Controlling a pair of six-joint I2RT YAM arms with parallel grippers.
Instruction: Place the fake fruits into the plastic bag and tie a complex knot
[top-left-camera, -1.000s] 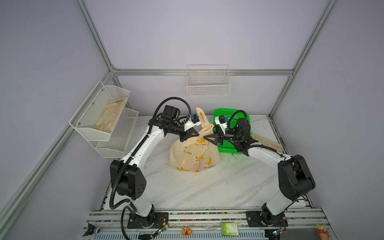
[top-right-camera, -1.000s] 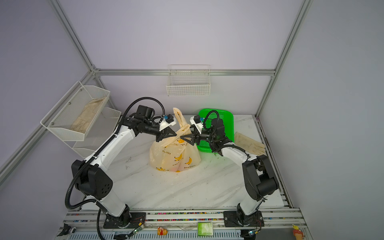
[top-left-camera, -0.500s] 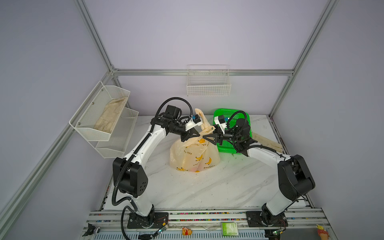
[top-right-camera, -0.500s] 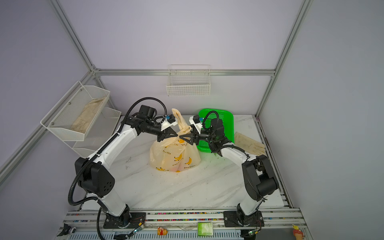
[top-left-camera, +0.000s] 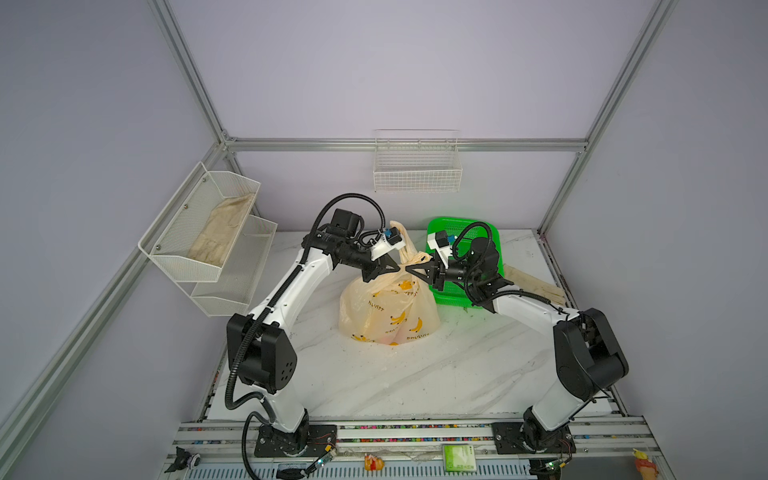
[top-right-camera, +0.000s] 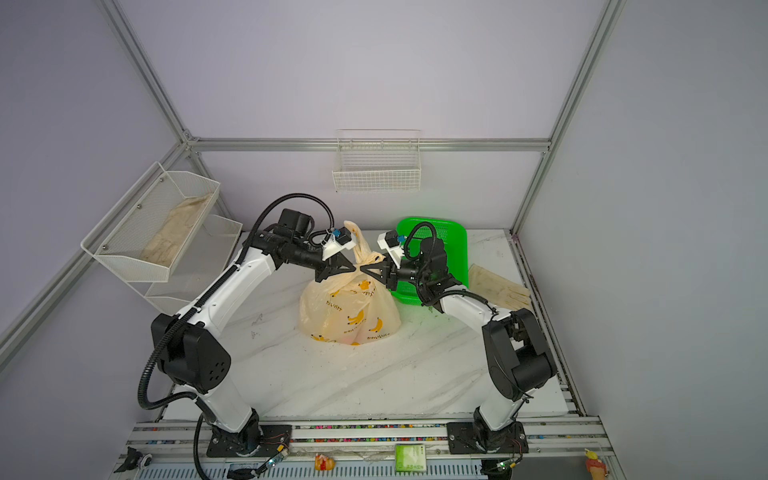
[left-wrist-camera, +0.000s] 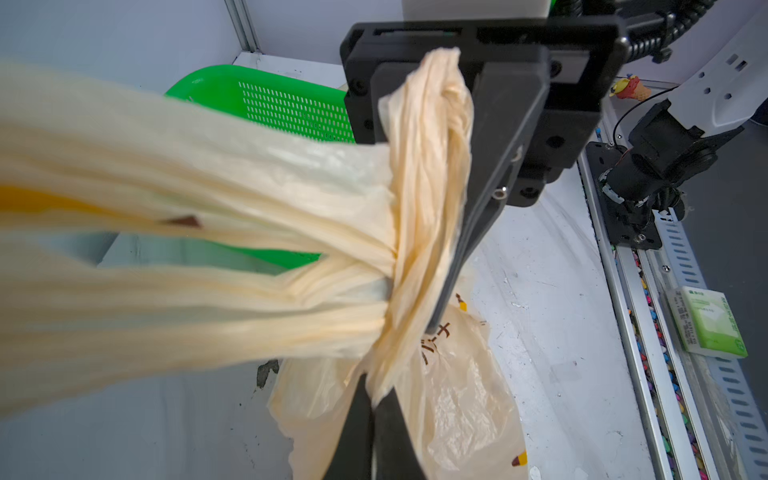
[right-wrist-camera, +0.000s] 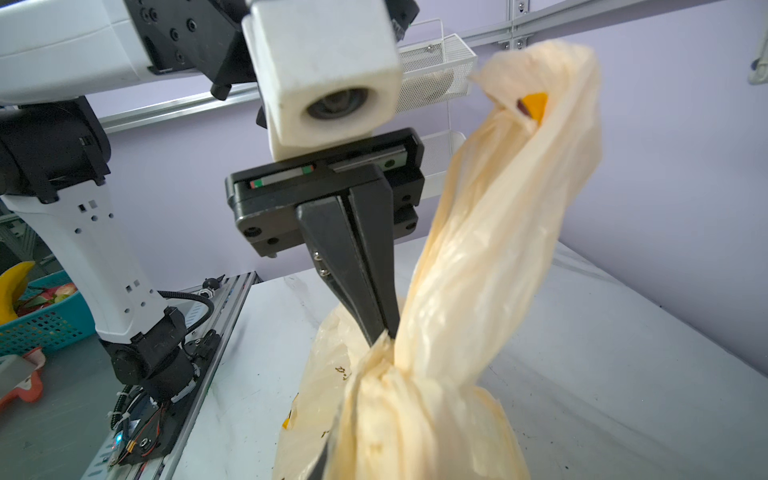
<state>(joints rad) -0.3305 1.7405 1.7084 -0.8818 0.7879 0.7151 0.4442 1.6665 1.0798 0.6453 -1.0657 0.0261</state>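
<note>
Between left pincer (top-left-camera: 397, 268) and right pincer (top-left-camera: 408, 269) | knot (top-left-camera: 403, 264) pinched

Lavender walls (top-left-camera: 374, 83), white marble tabletop (top-left-camera: 415, 374), wire shelves (top-left-camera: 208, 232)

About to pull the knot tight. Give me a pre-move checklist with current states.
1. Left end effector shut on bag plastic: ok.
2. Right end effector shut at knot: not yet, still closing.
3. Knot cinched tight: cannot tell.
4. Bag sitting on table: ok.
5. All fruits inside bag: cannot tell; the contents show only vaguely through the plastic.
6. Right arm free of basket: cannot tell.
</note>
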